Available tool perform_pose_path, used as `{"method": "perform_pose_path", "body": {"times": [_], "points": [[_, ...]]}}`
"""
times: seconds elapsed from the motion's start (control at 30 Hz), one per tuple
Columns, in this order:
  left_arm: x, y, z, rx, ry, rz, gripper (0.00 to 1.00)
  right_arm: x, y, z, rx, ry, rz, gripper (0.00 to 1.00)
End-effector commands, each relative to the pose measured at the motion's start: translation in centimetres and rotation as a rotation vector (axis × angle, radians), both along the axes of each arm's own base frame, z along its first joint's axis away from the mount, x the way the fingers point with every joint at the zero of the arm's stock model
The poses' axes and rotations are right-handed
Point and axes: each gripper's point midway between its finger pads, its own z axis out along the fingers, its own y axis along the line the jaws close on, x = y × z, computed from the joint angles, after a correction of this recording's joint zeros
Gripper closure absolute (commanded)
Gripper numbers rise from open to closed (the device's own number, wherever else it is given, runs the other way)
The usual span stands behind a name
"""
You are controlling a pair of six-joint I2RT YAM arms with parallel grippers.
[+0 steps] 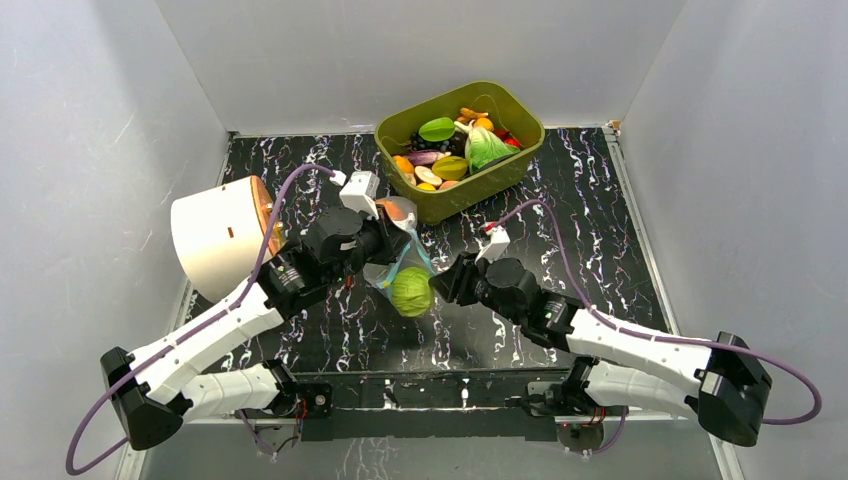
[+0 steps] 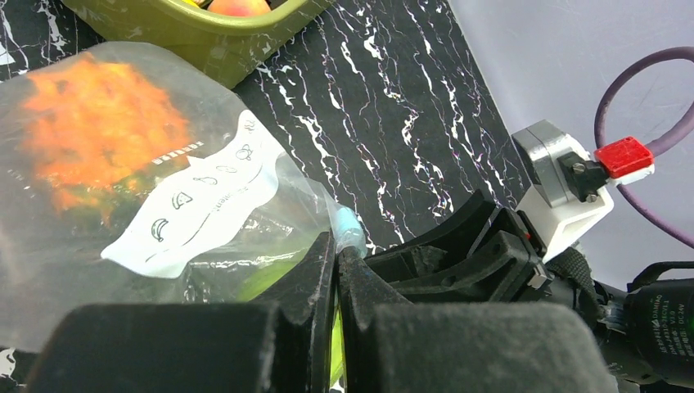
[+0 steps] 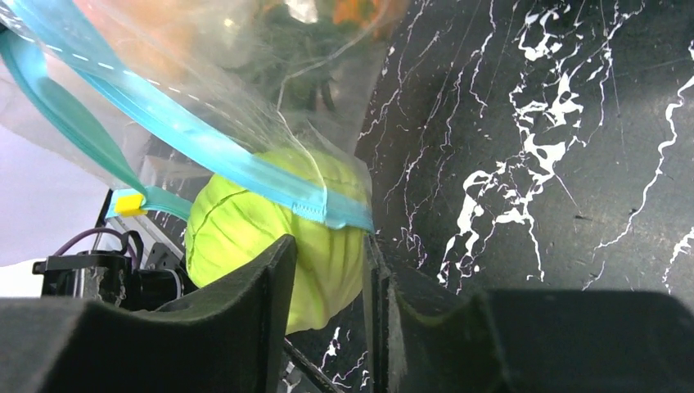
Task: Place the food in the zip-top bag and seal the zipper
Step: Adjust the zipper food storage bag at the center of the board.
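Observation:
My left gripper [image 2: 336, 246] is shut on the rim of the clear zip-top bag [image 2: 164, 205], right beside the light-blue zipper [image 2: 348, 221]. Orange food [image 2: 98, 123] shows through the plastic. In the top view the bag [image 1: 400, 262] hangs from the left gripper [image 1: 380, 240] above the table. The round pale-green cabbage [image 3: 245, 229] sits at the bag's mouth. The zipper strip [image 3: 205, 139] runs across its top. My right gripper [image 3: 327, 254] has the cabbage just beyond its fingertips. In the top view the right gripper [image 1: 445, 283] is right next to the cabbage [image 1: 411, 291].
An olive-green tub [image 1: 520, 110] with several toy foods stands at the back, just beyond the bag. A large cream cylinder [image 1: 215, 235] lies at the left edge. White walls close in the black marbled table [image 1: 600, 220] on three sides.

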Motion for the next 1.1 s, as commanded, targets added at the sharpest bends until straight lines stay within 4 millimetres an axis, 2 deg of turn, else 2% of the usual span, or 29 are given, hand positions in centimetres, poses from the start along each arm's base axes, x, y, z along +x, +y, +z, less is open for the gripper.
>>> {"method": "perform_pose_path", "body": {"times": [0.0, 0.03, 0.2, 0.3, 0.4, 0.47, 0.57, 0.73, 0.87, 0.93, 1.07], "points": [[-0.1, 0.3, 3.1, -0.084, -0.058, 0.011, 1.00, 0.5, 0.6, 5.3, 0.111, -0.117, 0.006, 0.61], [-0.1, 0.3, 3.1, -0.085, -0.058, 0.011, 1.00, 0.6, 0.6, 5.5, 0.121, -0.109, -0.002, 0.56], [0.2, 0.6, 3.1, -0.075, -0.066, 0.034, 1.00, -0.1, 0.1, 6.0, 0.124, -0.005, -0.027, 0.44], [0.7, 0.8, 2.7, -0.052, -0.069, 0.055, 1.00, -0.6, -2.0, 5.6, 0.104, 0.156, -0.152, 0.26], [0.8, 0.4, 2.8, -0.067, -0.070, 0.051, 1.00, -1.8, -3.5, 4.8, 0.131, 0.284, -0.221, 0.16], [0.9, 0.0, 2.8, -0.079, -0.066, 0.049, 1.00, -3.1, -2.9, 5.1, 0.228, 0.335, -0.179, 0.11], [1.1, -0.3, 3.0, -0.092, -0.061, 0.051, 1.00, -4.7, -2.4, 4.1, 0.353, 0.406, -0.126, 0.05], [1.7, -0.4, 3.1, -0.099, -0.049, 0.084, 1.00, -5.3, -2.4, 2.5, 0.426, 0.492, -0.142, 0.07], [1.9, -0.3, 3.5, -0.118, -0.054, 0.104, 1.00, -5.8, -1.3, 1.2, 0.440, 0.555, -0.116, 0.02], [2.1, -0.2, 3.8, -0.127, -0.061, 0.116, 1.00, -5.9, -0.5, 1.3, 0.485, 0.565, -0.075, 0.02], [2.2, -0.3, 4.1, -0.150, -0.060, 0.126, 1.00, -5.5, 0.6, 3.2, 0.582, 0.527, -0.027, 0.03]]}}
